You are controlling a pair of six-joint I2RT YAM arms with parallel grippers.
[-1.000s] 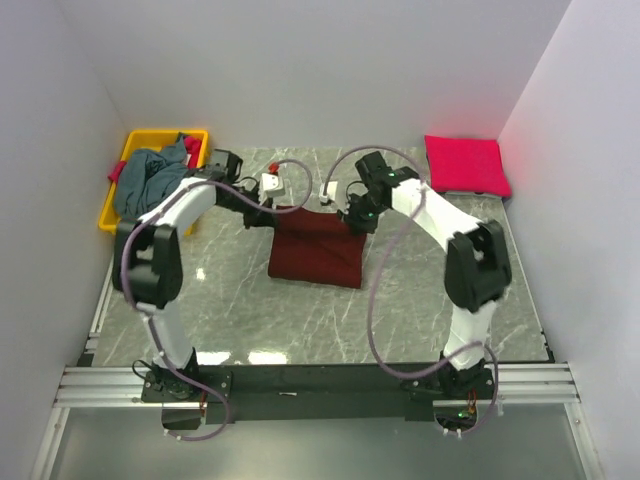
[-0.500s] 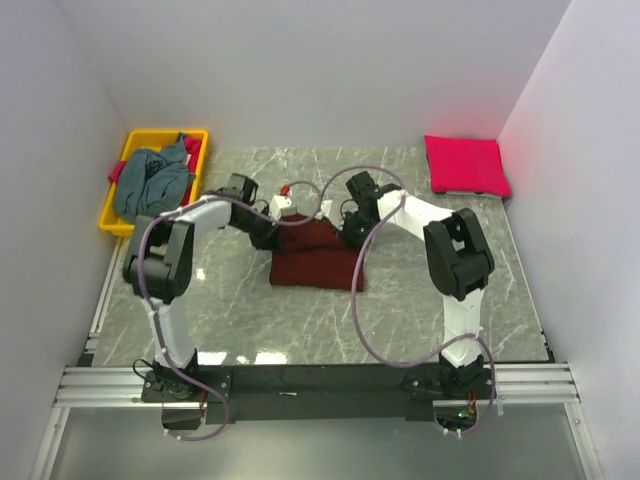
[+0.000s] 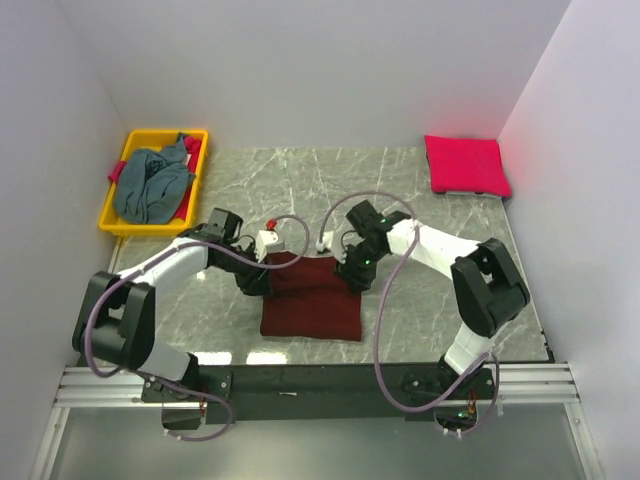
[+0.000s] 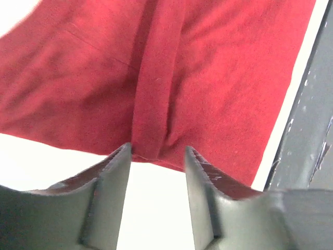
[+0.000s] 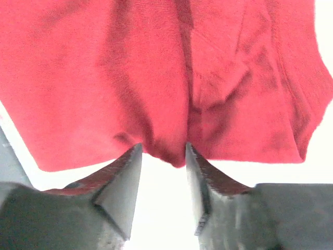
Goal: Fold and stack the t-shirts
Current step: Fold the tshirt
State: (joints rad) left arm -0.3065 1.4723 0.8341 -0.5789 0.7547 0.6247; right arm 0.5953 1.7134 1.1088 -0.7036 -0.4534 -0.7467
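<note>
The dark maroon t-shirt [image 3: 312,305] lies folded into a rectangle on the marble table, in front of both arms. My left gripper [image 3: 256,282] is low at its far left corner and my right gripper [image 3: 352,275] at its far right corner. In the left wrist view the left gripper [image 4: 157,152] is open, with the maroon cloth's [image 4: 197,78] puckered edge just at the fingertips. The right gripper [image 5: 162,148] is open in the same way over the cloth [image 5: 130,73]. A pink-red t-shirt [image 3: 466,164] lies folded at the back right. A grey-blue t-shirt [image 3: 148,185] is heaped in the bin.
The yellow bin [image 3: 150,135] stands at the back left against the wall, with a bit of red cloth under the grey-blue heap. A black rail [image 3: 320,380] runs along the table's near edge. White walls close the left, back and right sides.
Both grippers came toward the near edge, carrying the maroon shirt along. Both jaws, shut on the cloth before, have opened and let it go.
</note>
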